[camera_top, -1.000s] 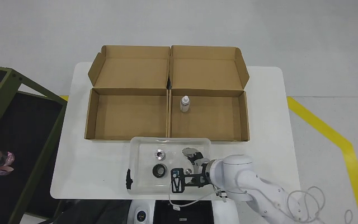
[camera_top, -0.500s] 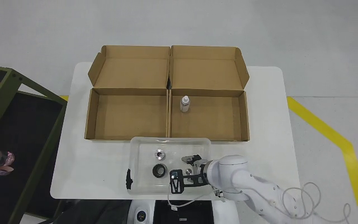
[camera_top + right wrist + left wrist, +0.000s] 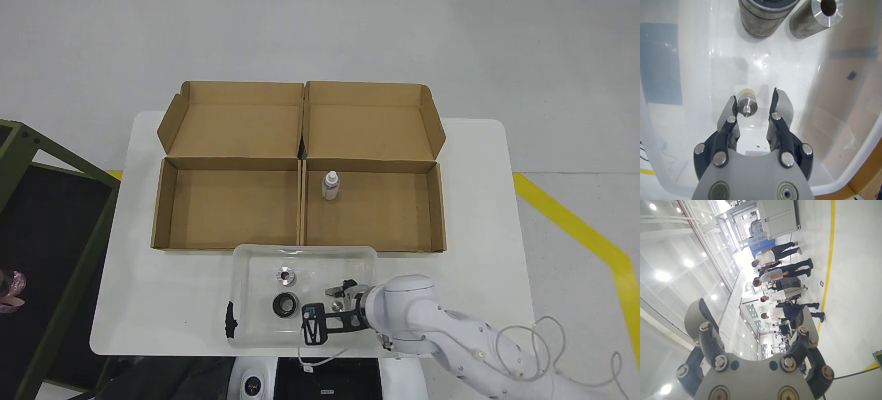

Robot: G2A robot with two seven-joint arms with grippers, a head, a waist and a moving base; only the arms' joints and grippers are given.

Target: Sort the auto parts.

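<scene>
**A:** How do the right gripper's (image 3: 753, 94) fingers (image 3: 780, 103) stand?

**B:** Apart, straddling the metal plug (image 3: 746, 107). One pad (image 3: 734, 107) touches its side and the other stands off with a gap. The plug's long axis runs roughly along the fingers, stub end toward the wrist, so closing should pinch it across its width.

**A:** And the other arm?

**B:** The left gripper (image 3: 752, 306) is splayed wide with nothing in it, aimed out at the room. The right arm is plainly the nearer.

**A:** What holds what?

**B:** The plug sits in the clear bin (image 3: 240, 262), with a dark bearing (image 3: 762, 20) and a steel sleeve (image 3: 814, 19) farther in, apart from it. Beyond the bin on the worktop (image 3: 480, 200) lie an open left box (image 3: 230, 208) and a right box (image 3: 385, 215). The right box holds a small white bottle (image 3: 330, 185).
</scene>
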